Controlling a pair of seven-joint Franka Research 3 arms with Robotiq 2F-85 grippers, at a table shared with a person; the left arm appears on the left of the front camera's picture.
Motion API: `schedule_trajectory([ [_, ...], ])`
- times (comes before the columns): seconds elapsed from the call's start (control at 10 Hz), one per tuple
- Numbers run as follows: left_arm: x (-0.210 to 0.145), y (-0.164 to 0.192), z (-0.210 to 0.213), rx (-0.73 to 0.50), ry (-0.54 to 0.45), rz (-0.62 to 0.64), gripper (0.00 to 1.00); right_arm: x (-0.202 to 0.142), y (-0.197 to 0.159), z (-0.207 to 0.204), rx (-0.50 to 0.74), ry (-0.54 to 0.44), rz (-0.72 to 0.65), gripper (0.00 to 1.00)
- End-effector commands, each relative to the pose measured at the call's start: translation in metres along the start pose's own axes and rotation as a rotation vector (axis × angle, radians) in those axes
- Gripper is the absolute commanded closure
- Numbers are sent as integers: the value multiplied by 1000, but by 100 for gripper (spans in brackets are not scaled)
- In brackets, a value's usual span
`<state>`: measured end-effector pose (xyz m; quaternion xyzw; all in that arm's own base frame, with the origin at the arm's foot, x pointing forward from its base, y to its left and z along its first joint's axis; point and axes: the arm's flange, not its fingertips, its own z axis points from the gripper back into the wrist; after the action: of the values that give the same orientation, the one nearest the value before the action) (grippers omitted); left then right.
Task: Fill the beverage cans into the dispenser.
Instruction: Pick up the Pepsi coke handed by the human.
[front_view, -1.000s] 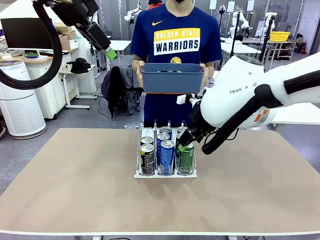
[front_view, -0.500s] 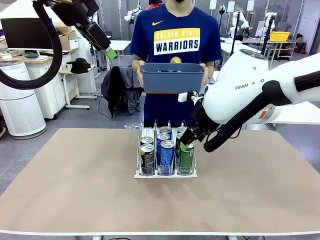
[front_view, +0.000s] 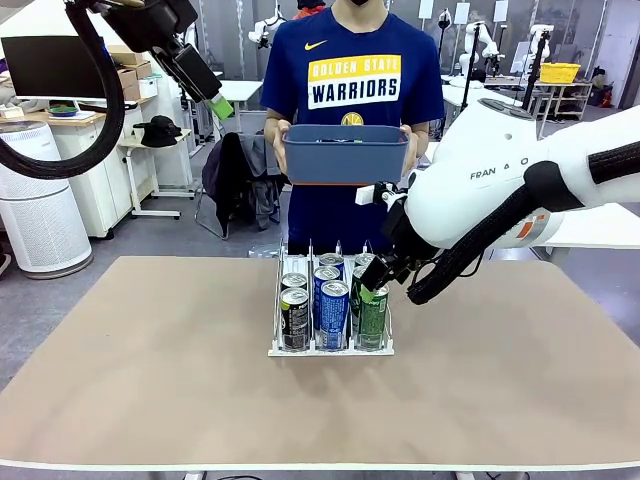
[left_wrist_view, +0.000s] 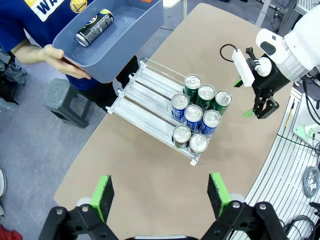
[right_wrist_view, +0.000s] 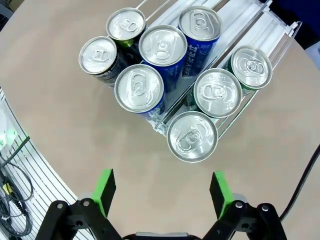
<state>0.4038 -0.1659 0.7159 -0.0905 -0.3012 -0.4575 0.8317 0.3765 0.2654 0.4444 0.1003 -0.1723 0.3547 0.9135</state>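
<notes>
The dispenser (left_wrist_view: 142, 90) sits mid-tabletop (front_view: 150, 380). Eight beverage cans (front_view: 333, 300) stand upright at its near end: two black-and-yellow in the robot's left lane, three blue in the middle and three green on the right. The robot's right hand (front_view: 372, 284) hovers over the dispenser's near right corner, close to the front green can (right_wrist_view: 192, 136). Its fingers are spread wide with nothing between them. The left hand (left_wrist_view: 160, 192) hangs high at the left, likewise spread wide and empty. Beyond the far edge a person holds a blue bin (front_view: 345, 165), in which one black-and-yellow can (left_wrist_view: 94, 27) lies on its side.
</notes>
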Motion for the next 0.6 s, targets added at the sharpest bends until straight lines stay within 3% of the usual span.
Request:
schedule_trajectory([
  [0.0,-2,1,-1,3,0,1,0,-4,-2,29,25,-26,106,0],
  [0.3,-2,1,-1,3,0,1,0,-6,-21,107,51,-182,142,0],
  [0.5,-2,1,-1,3,0,1,0,3,-31,154,53,-208,189,0],
])
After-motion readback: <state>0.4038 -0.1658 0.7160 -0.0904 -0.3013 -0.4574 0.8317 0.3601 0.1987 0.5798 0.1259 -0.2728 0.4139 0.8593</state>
